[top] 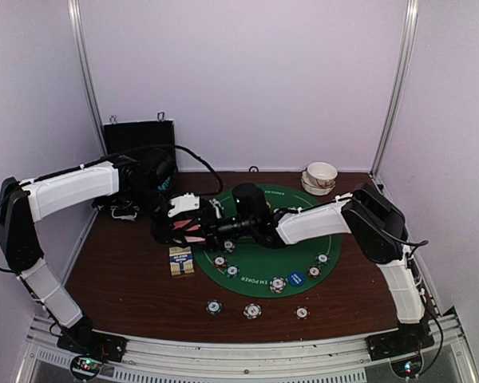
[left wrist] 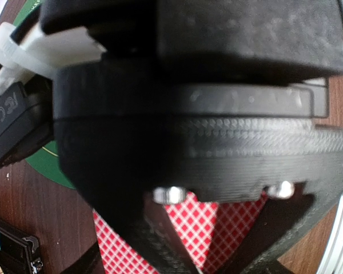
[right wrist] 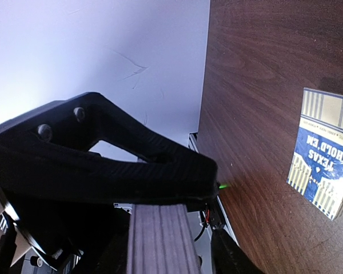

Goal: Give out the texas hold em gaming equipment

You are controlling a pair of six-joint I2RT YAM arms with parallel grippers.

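- In the top external view, several poker chips and a blue disc lie along the near half of the green mat. Three more chips sit in a row on the table just in front of it.
- The left gripper and right gripper meet at the mat's left edge, with the pink-backed playing cards between them. A card box lies just beside them. We see no card lying loose anywhere.
- In the left wrist view, a large black body fills most of the frame. Below it the cards' checked backs show between two dark fingers. We cannot tell whether those fingers are pressing on them.
- In the right wrist view, the deck shows edge-on as a grey striped stack, with a black finger against its top and another at its far side. We judge the right gripper is not yet clamped on it.
- We judge that the chips are largely set out and that dealing the cards is not yet done. We cannot find the orange disc or the triangular marker.
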